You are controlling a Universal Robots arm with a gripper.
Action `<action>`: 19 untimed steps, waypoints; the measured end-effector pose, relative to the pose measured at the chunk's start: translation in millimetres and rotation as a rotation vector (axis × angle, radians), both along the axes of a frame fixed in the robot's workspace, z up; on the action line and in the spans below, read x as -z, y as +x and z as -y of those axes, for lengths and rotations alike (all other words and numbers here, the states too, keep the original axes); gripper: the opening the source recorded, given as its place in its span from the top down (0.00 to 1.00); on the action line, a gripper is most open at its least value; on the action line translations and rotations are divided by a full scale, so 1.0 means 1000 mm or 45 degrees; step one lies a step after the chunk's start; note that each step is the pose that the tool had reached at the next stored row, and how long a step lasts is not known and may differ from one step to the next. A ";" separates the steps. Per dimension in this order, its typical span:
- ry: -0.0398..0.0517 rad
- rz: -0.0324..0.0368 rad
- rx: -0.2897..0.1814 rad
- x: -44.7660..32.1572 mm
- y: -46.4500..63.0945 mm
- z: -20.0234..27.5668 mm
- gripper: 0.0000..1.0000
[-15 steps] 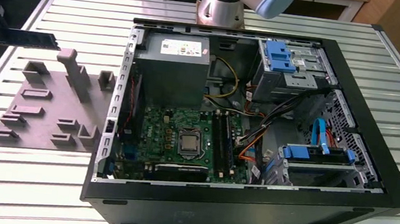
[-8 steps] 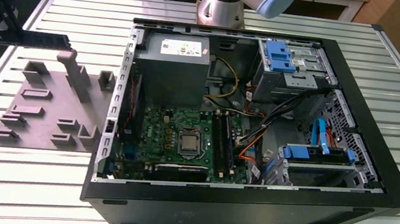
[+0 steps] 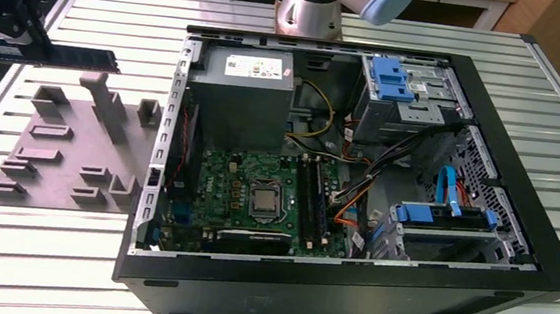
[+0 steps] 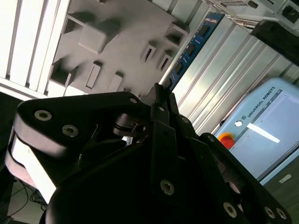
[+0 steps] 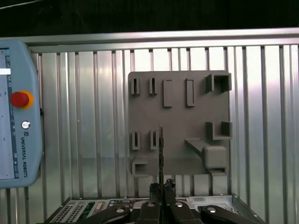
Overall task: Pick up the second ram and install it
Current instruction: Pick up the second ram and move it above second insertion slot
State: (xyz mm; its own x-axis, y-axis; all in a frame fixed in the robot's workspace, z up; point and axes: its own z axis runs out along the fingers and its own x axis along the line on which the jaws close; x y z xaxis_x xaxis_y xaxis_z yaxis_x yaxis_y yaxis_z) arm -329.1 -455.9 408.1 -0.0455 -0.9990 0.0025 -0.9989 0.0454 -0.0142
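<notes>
The tool point(image 5: 161, 189) is clenching the second ram point(image 3: 72, 59), its two black fingers pressing together on the stick's flat faces. In the exterior view the ram is showing as a long, narrow, thin dark board. It is hanging level in the air with its long edge horizontal, pinched near its middle in the tool and one end pointing toward the exterior view's right. It is hovering above the grey fixture point(image 3: 69, 153), clear of its upright blocks and not touching them.

In the first wrist view the stick is appearing edge-on, a slim dark line reaching out from the fingertips across the fixture's flat plate. In the second wrist view its face is looking blue-green, carrying a row of small dark square chips along its length.

The fixture is lying on the slatted metal counter point(image 3: 57, 258). Just beside it, toward the exterior view's right, the open computer case point(image 3: 525, 232) is lying on its side. The case is exposing the green motherboard point(image 3: 224, 178), well apart from the held ram. A light-blue pendant point(image 5: 16, 140) with a red button is resting on the counter near the fixture.
</notes>
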 end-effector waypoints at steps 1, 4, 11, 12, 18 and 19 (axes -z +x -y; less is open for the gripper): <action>0.000 0.0001 0.000 0.0000 0.002 0.0000 0.86; 0.000 0.0000 0.000 0.0000 0.009 0.0000 0.86; 0.000 0.0002 0.000 0.0001 0.025 0.0000 0.86; 0.000 0.0000 0.000 0.0000 0.028 0.0000 0.86; 0.000 0.0000 0.000 0.0000 0.042 0.0000 0.86; 0.000 0.0001 0.000 0.0000 0.044 0.0000 0.86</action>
State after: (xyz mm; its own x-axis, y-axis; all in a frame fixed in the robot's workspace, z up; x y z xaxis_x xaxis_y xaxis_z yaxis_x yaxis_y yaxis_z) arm -284.9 -455.8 408.1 -0.0455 -0.9990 0.0024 -0.9989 0.0454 -0.0143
